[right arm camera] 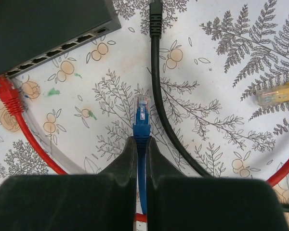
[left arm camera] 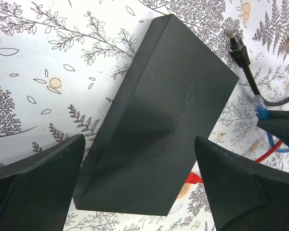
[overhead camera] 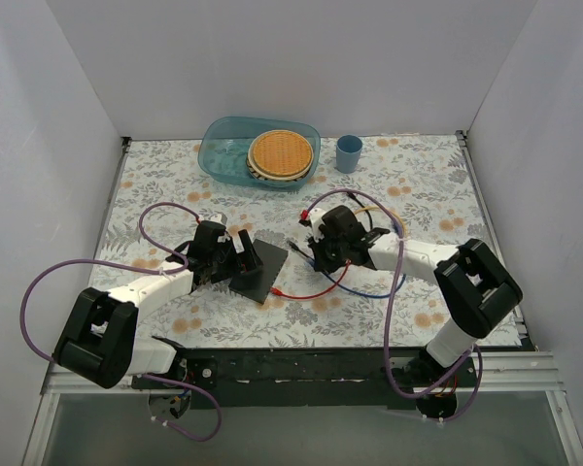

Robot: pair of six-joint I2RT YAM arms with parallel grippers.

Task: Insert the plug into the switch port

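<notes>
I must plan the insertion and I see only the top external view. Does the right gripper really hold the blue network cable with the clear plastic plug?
Observer: Yes. In the right wrist view the right gripper is shut on the blue network cable, just behind its clear plastic plug, which points forward.
Operator: Is any port taken?
Observer: One. A red plug sits at one end of the socket row of the flat matte-black switch box. The sockets beside it look free.
Operator: And the other arm?
Observer: In the left wrist view the left gripper is open, with one finger on each side of the switch box. I cannot tell whether they touch it.
</notes>
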